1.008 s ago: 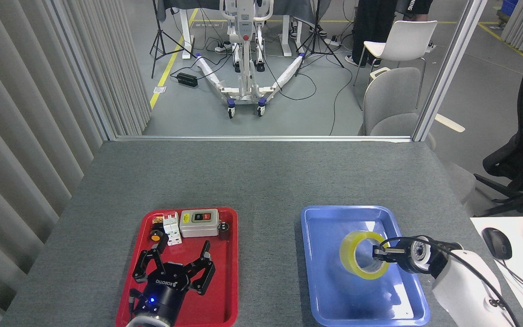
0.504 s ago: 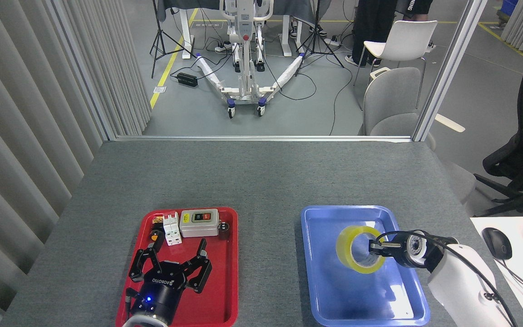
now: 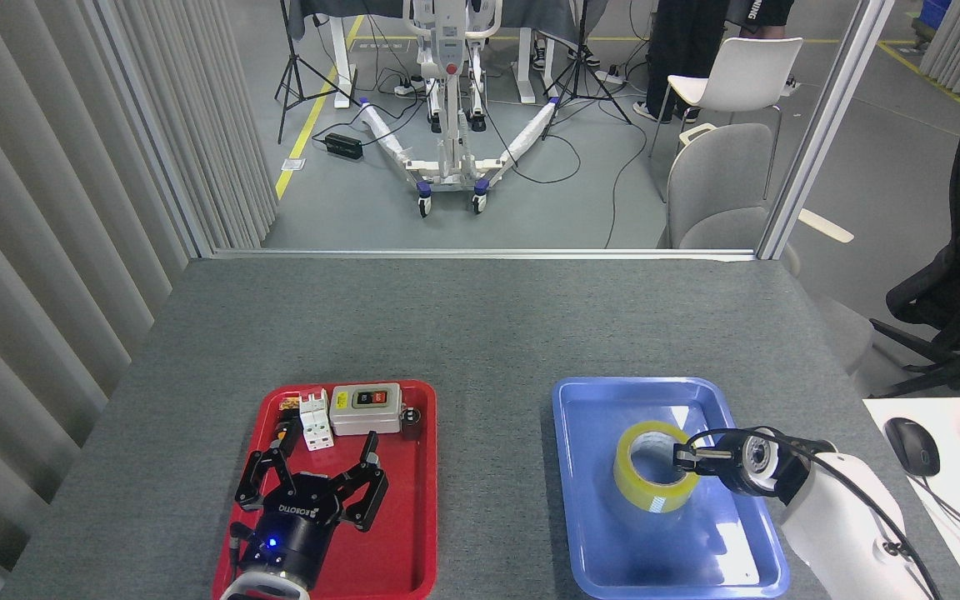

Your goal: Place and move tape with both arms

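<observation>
Tape [image 3: 652, 467], a wide yellow translucent roll, is seen released at its right rim by the right gripper [image 3: 683, 457], fingers open around the roll's wall w/ one finger apparently inside the core. Compared w/ a second ago, the roll has been tipped from nearly upright, hole facing sideways, to tilted w/ its hole facing more upward, and it has shifted slightly left over the floor of the blue tray [image 3: 588, 500] beneath the gripper. Whether the roll's lower edge is touching the tray floor cannot be told. This is judged as the place step nearing its end; release is just done. The left gripper [image 3: 313, 475], well apart to the left of the roll, is held spread open and empty over the red tray [image 3: 422, 533], and has barely moved, with the switch box [image 3: 365, 408] and breaker [image 3: 313, 423] just ahead of its fingertips, prob. waiting for its turn to move the tape.
</observation>
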`<action>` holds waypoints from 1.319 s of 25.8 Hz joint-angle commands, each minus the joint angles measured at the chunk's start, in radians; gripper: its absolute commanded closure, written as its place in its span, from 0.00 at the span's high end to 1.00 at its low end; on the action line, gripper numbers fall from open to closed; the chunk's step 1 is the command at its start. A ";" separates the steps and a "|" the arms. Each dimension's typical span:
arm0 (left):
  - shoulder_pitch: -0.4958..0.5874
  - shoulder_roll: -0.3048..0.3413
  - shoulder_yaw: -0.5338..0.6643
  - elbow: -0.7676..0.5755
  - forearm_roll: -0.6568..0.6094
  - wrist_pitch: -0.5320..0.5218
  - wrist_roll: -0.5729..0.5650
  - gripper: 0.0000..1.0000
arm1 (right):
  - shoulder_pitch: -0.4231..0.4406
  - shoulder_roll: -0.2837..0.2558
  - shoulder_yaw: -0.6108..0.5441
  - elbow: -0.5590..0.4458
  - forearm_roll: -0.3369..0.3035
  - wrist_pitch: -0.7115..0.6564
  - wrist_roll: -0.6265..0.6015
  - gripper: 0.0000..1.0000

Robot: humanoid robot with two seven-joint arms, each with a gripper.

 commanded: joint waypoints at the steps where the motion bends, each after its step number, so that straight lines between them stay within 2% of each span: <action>1: 0.001 0.001 0.015 0.001 0.000 0.000 0.000 1.00 | 0.001 0.003 0.002 0.000 0.000 -0.001 0.000 0.40; 8: 0.001 0.001 0.052 0.005 0.000 0.003 0.000 1.00 | 0.001 0.004 0.001 -0.004 0.004 -0.001 -0.004 0.42; 10: 0.001 -0.001 0.055 0.005 0.000 0.003 0.000 1.00 | 0.002 0.004 -0.007 -0.020 0.005 -0.002 -0.033 0.49; 12: -0.001 -0.001 0.056 0.005 0.000 0.004 0.000 1.00 | 0.006 0.004 -0.015 -0.057 0.010 -0.002 -0.070 0.61; 14: -0.001 -0.001 0.072 0.005 0.000 0.004 0.000 1.00 | 0.039 0.003 -0.048 -0.083 0.022 -0.005 -0.092 0.70; 16: 0.001 -0.001 0.084 0.005 0.000 0.004 0.000 1.00 | 0.088 0.000 -0.119 -0.133 0.071 -0.019 -0.136 0.73; 19: -0.001 -0.001 0.085 0.004 0.000 0.006 0.000 1.00 | 0.188 0.000 -0.217 -0.233 0.168 -0.070 -0.273 0.83; 22: -0.001 -0.001 0.087 0.002 -0.001 0.007 0.000 1.00 | 0.303 0.015 -0.344 -0.348 0.261 -0.160 -0.486 0.95; 25: -0.001 -0.001 0.085 0.001 -0.001 0.007 0.000 1.00 | 0.395 0.070 -0.433 -0.443 0.364 -0.258 -0.745 0.97; 28: -0.001 -0.002 0.087 0.001 -0.001 0.011 0.000 1.00 | 0.435 0.105 -0.456 -0.501 0.474 -0.267 -0.909 0.98; 30: -0.001 -0.002 0.087 0.001 -0.001 0.011 0.000 1.00 | 0.481 0.101 -0.455 -0.547 0.502 -0.264 -0.955 0.98; 34: -0.001 -0.002 0.090 0.001 -0.001 0.011 0.000 1.00 | 0.613 0.058 -0.400 -0.641 0.499 -0.165 -0.961 0.99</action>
